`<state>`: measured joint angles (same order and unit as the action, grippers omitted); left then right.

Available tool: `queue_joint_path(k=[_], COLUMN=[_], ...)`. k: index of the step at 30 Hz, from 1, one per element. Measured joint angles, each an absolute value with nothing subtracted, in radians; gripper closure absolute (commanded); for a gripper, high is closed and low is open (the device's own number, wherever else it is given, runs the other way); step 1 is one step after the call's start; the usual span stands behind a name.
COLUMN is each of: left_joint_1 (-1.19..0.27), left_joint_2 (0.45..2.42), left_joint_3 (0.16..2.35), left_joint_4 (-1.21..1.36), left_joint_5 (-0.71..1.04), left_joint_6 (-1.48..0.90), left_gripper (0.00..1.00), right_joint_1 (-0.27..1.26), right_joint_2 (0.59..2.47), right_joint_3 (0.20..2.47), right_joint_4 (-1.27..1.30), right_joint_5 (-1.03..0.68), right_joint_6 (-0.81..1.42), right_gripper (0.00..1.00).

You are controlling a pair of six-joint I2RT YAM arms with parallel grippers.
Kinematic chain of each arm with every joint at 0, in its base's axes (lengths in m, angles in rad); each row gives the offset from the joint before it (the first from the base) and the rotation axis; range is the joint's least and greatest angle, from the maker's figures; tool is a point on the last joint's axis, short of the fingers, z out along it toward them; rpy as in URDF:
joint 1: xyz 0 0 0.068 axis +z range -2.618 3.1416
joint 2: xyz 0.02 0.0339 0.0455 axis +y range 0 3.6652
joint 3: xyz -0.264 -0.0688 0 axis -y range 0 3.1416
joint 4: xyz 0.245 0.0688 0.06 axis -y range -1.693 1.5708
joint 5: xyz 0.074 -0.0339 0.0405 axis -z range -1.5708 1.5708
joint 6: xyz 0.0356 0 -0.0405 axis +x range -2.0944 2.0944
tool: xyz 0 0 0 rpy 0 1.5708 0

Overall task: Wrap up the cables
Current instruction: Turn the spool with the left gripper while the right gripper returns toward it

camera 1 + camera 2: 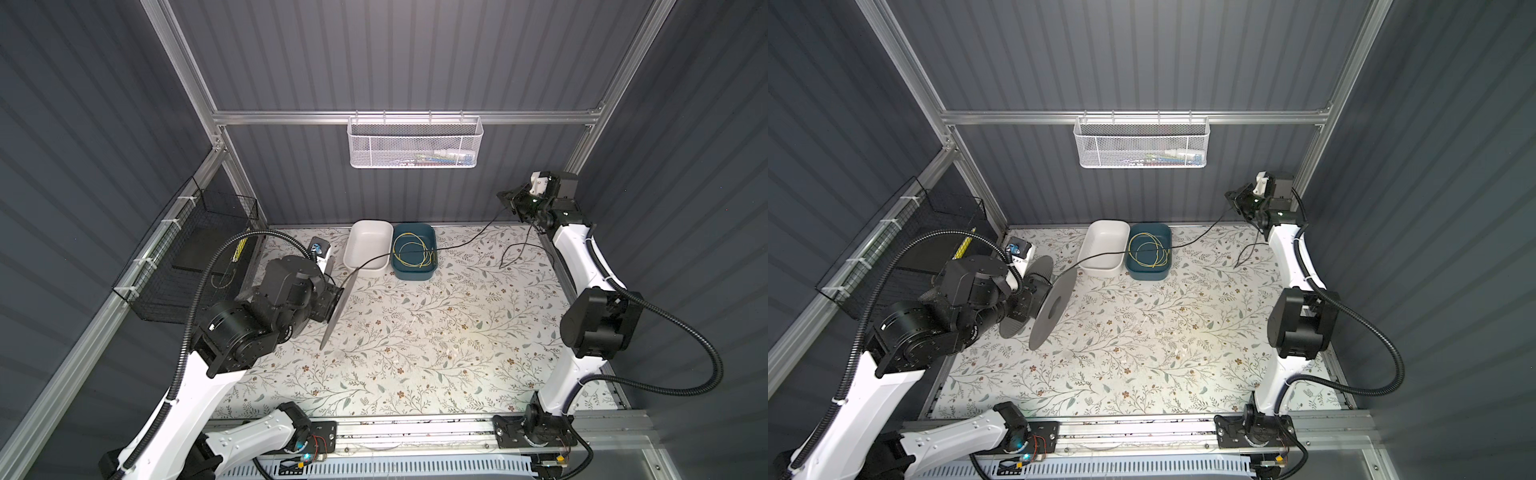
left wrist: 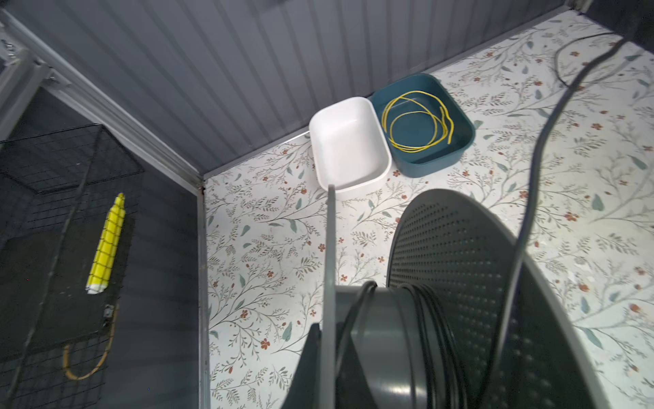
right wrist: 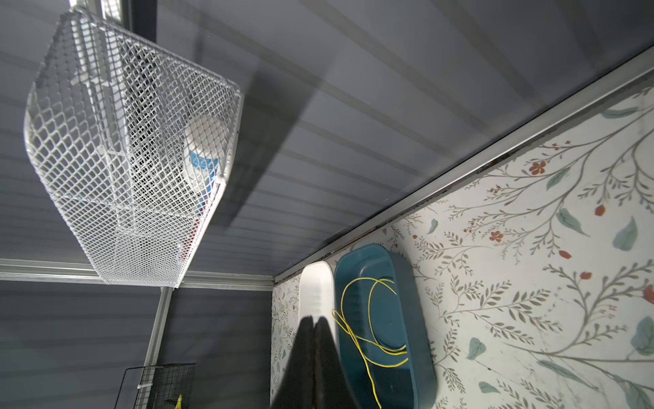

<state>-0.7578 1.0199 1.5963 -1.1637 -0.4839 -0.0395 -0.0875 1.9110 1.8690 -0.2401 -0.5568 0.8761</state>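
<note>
My left gripper (image 2: 329,340) is shut on the thin near flange of a grey spool (image 1: 334,307), which it holds on edge above the left of the table; its perforated far flange (image 2: 460,265) rises close by. Several turns of the black cable (image 2: 435,336) lie on the hub. From the spool the cable (image 1: 465,241) runs across both tubs up to my right gripper (image 1: 508,203), raised at the back right. That gripper (image 3: 316,324) has its fingers pressed together, shut on the cable. Past it, the cable's loose end (image 1: 505,259) droops onto the table.
A white tub (image 1: 361,266) and a teal tub (image 1: 413,274) with a yellow wire coil (image 1: 411,249) stand at the back middle. A white mesh basket (image 1: 415,141) hangs on the back rail. A black wire basket (image 1: 195,257) is fixed on the left wall.
</note>
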Motion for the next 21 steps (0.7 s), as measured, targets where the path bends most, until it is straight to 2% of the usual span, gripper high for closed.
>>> queue_joint_path(k=[3, 7, 14, 21], left_joint_1=[-0.758, -0.758, -0.758, -0.758], left_joint_2=[1.001, 0.965, 0.991, 1.089], left_joint_3=[1.591, 1.603, 1.742, 1.92], left_joint_4=[-1.156, -1.14, -1.071, -0.931], left_joint_5=[-0.409, -0.335, -0.274, -0.301], left_joint_6=[-0.036, -0.037, -0.091, -0.204], left_gripper=[1.0, 1.0, 1.0, 1.0], right_joint_1=[-0.086, -0.086, -0.061, 0.113], right_joint_2=[1.942, 1.946, 1.833, 1.648], right_joint_3=[1.919, 1.873, 1.494, 1.151], right_joint_4=[-0.264, -0.276, -0.215, -0.129], right_joint_5=[-0.537, -0.503, -0.414, -0.257], right_joint_6=[0.839, 0.806, 0.794, 0.743], right_gripper=[1.0, 1.0, 1.0, 1.0])
